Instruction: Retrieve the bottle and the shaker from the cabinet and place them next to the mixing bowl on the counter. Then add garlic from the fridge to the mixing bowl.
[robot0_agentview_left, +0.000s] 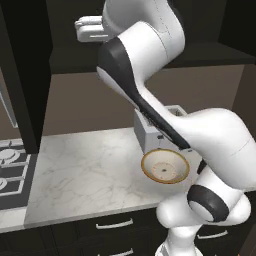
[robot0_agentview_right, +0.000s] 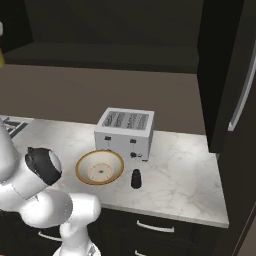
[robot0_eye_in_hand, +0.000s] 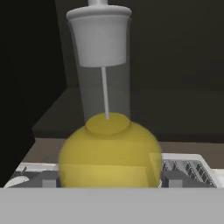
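1. the arm (robot0_agentview_left: 150, 65) rises from the lower right, bends back and reaches up and left toward the dark cabinet (robot0_agentview_left: 30, 60).
2. the gripper (robot0_eye_in_hand: 109, 181) sits astride the yellow round-bodied bottle (robot0_eye_in_hand: 109, 153), fingers (robot0_eye_in_hand: 173, 179) at its sides; a firm hold cannot be told.
3. the bowl (robot0_agentview_right: 99, 167) sits on the counter (robot0_agentview_right: 180, 175) before the toaster (robot0_agentview_right: 125, 132), the dark shaker (robot0_agentview_right: 135, 178) just beside it.

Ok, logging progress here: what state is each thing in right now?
Yellow round bottle with white cap: upright, gripped at its body.
Gripper: closed on the bottle.
Small black shaker: upright on the counter.
Tan mixing bowl: upright, empty.
Silver toaster: upright, slots empty.
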